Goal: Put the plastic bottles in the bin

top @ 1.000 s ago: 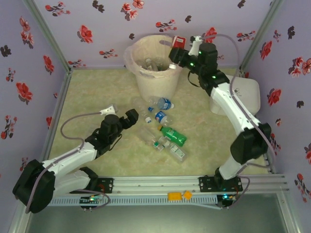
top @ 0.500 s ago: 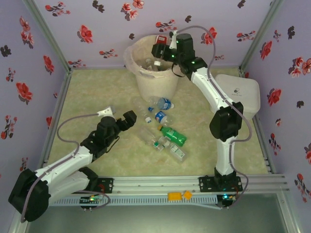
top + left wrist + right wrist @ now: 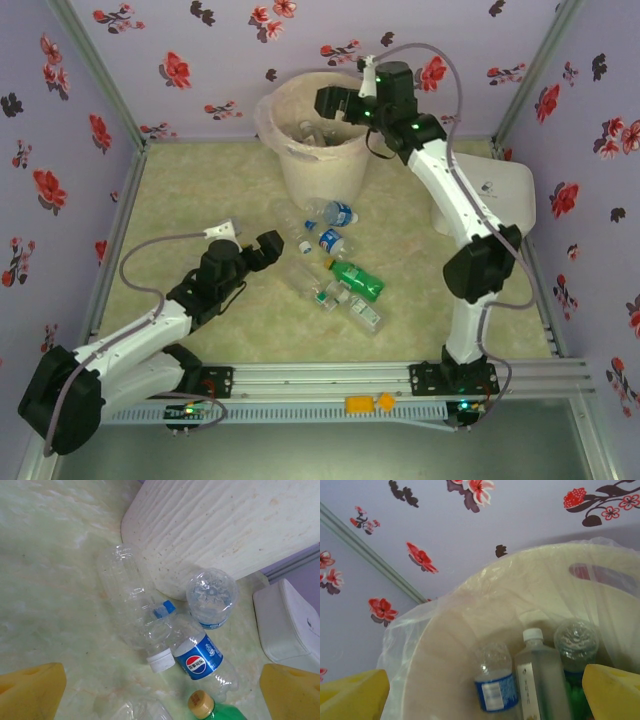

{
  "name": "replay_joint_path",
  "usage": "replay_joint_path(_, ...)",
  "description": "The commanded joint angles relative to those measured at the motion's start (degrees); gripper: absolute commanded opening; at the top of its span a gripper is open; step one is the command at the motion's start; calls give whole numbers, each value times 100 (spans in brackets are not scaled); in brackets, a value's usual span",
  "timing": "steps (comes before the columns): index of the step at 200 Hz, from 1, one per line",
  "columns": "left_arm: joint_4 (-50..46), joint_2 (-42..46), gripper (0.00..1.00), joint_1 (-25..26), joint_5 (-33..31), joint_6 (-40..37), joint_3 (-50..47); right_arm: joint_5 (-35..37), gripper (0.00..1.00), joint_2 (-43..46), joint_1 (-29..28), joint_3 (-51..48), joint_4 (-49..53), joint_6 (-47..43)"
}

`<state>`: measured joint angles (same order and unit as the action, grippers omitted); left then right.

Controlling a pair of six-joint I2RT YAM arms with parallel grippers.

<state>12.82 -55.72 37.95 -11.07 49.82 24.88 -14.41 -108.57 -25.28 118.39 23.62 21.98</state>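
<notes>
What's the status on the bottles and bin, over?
Left claw open, empty, near the loose bottles. Right claw open, empty, above the bin. Several binned bottles visible. Nothing blocking the pile.

The bin [image 3: 312,172] stands at the far middle of the table [image 3: 200,200]. The box [image 3: 508,195] is to its right, against the right wall. 3 plastic bottles [image 3: 540,680] sit side by side inside the bin. A loose cluster [image 3: 355,282] of more bottles lies on the table just near of the bin, trailing toward the near right, with a Pepsi bottle [image 3: 200,660] among them. The left gripper [image 3: 255,250] is just left of that cluster. The right gripper [image 3: 335,100] is above the bin's far-right rim.
</notes>
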Motion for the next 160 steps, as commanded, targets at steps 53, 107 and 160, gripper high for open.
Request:
replay_joint_path(53, 22, -206, 100, -34, 157, -547, 381, -43, 100, 2549, -277, -3201, 155, -425)
replay_joint_path(107, 187, -1362, 100, 371, 83, -92, 799, -57, 100, 3445, -596, -4777, 752, -620)
replay_joint_path(160, 230, -1945, 100, 511, -354, 414, 1111, -116, 98, 3995, -872, -6275, 1482, -280)
